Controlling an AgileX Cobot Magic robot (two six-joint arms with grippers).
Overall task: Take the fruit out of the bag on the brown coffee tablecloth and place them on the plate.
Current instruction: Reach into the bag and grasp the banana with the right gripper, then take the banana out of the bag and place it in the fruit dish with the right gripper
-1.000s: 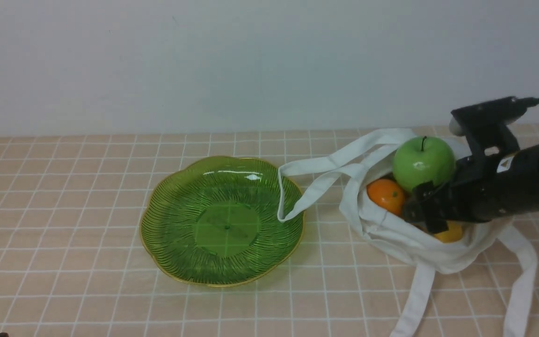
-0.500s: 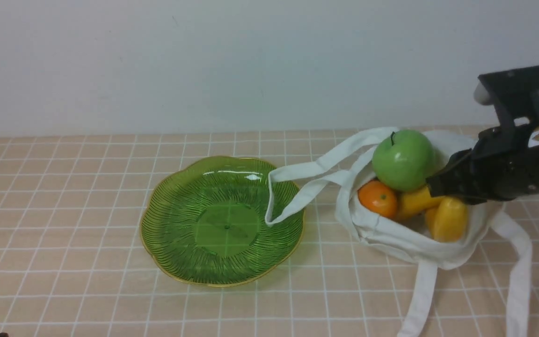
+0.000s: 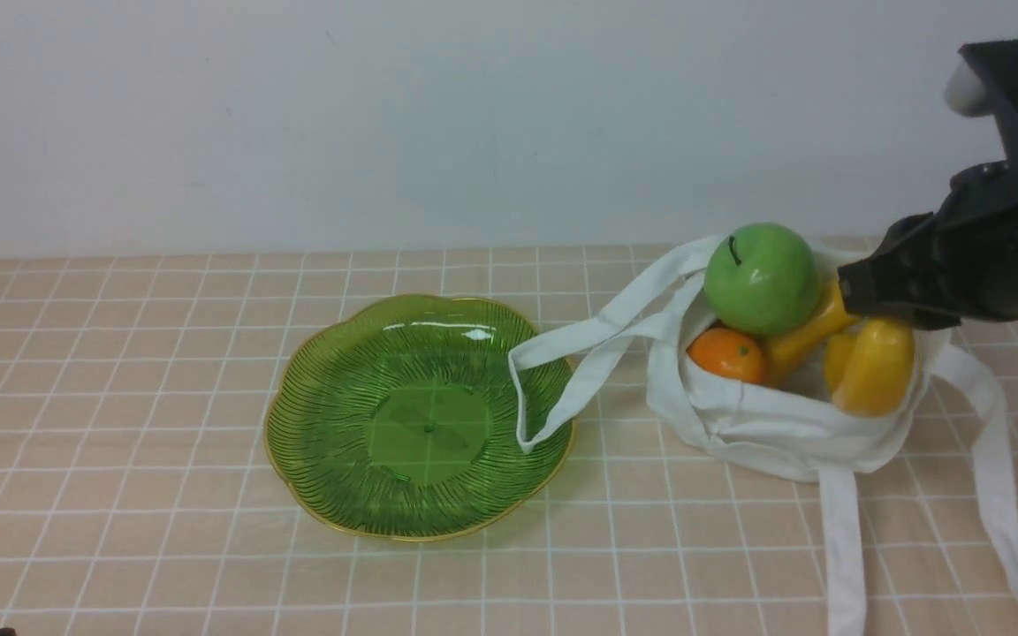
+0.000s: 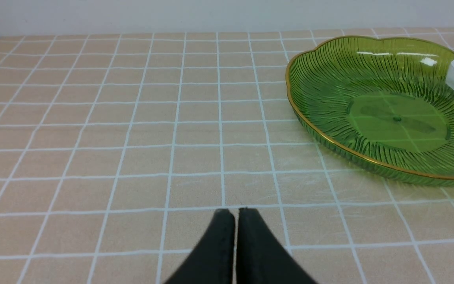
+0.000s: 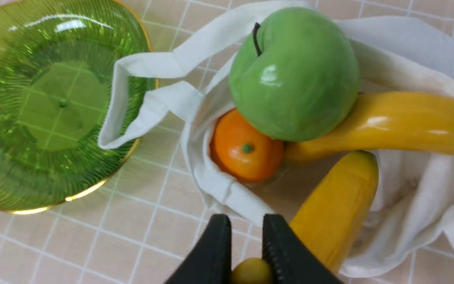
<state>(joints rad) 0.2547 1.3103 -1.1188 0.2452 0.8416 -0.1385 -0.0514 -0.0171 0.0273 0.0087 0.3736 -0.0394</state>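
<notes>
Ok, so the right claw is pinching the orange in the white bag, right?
No, not the orange. The right claw is pinching the yellow end of a banana in the white bag, as the right wrist view shows.

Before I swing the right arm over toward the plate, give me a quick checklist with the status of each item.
1. Grip: right gripper shut on the end of a banana: ok.
2. Load free of other fruit: ok, the apple rests on another banana.
3. Will the orange stay put: cannot tell; it touches the apple.
4. Landing spot on the plate: not ok, a bag strap lies across its rim.
5. Is the left gripper out of the path: ok, shut, away from the bag.
</notes>
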